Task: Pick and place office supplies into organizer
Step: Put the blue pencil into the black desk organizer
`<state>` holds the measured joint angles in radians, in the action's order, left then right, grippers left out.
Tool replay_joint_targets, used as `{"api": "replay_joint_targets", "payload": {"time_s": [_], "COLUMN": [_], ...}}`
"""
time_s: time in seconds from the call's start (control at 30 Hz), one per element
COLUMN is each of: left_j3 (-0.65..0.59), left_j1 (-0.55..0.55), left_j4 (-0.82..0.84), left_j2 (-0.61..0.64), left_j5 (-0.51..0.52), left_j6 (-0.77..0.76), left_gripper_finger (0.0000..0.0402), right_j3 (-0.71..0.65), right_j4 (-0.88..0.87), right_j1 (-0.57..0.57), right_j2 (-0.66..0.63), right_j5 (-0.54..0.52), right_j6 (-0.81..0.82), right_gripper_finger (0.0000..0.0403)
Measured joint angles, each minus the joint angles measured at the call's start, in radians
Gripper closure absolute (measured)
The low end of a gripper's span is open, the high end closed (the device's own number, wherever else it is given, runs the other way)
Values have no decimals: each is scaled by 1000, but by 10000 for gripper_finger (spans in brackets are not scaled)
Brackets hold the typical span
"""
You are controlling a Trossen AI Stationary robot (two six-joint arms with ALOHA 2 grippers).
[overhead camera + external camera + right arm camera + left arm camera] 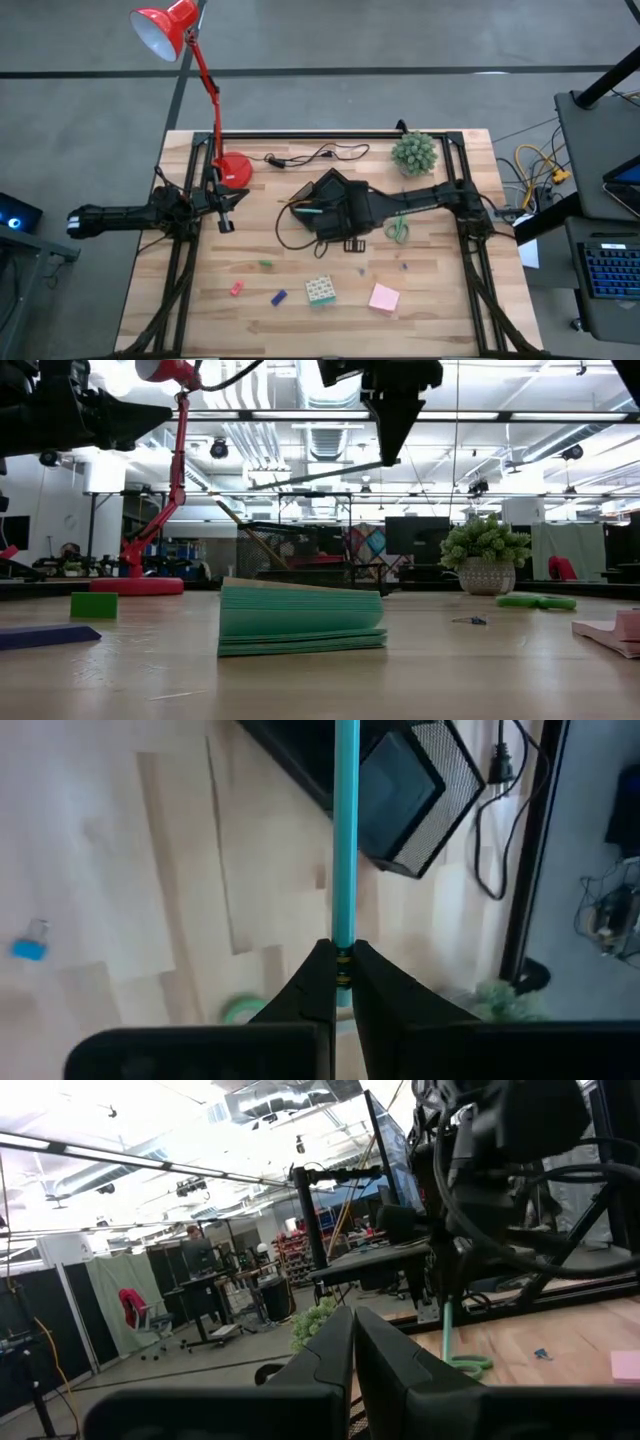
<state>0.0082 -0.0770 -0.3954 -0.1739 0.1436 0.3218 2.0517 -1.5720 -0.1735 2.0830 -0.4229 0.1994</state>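
My right gripper (322, 214) hangs high over the table's middle, shut on a teal pen (346, 830). The black mesh organizer (400, 790) stands just beyond it, partly under the arm (331, 184). A wooden pencil (245, 532) slants up behind the green-white block (300, 622); its lower end is hidden. Green scissors (398, 228), the pink pad (383, 297), the block (320, 291) and the blue (279, 297), red (237, 288) and green (266, 264) pieces lie flat on the table. My left gripper (353, 1342) waits shut at the table's left (228, 212). My right gripper pinches the pen near one end (344, 958) between its two fingertips. The fingers come from above, slanting down. The pen (300, 477) sticks out past the tips, close to level, lifted clear of the table and the organizer.
A red desk lamp stands on its round base (233, 170) at the far left, with a black cable (315, 155) beside it. A potted green plant ball (415, 152) sits at the far right. Black frame rails run along the table's far edge and both sides.
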Motion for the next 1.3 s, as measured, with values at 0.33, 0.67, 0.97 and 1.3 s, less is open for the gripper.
{"api": "replay_joint_targets", "payload": {"time_s": [0.33,0.67,0.97,1.3], "left_j3": [0,0,0,0], "left_j1": [0,0,0,0], "left_j4": [0,0,0,0], "left_j2": [0,0,0,0], "left_j5": [0,0,0,0], "left_j6": [0,0,0,0], "left_gripper_finger": [402,402,402,402], "right_j3": [-10,-12,-12,-12], "right_j4": [0,1,1,1], "right_j1": [84,122,144,183], "right_j2": [1,1,1,2], "right_j5": [-12,-16,-28,-153], "right_j6": [-88,-200,-348,-559], "right_gripper_finger": [390,390,390,390]}}
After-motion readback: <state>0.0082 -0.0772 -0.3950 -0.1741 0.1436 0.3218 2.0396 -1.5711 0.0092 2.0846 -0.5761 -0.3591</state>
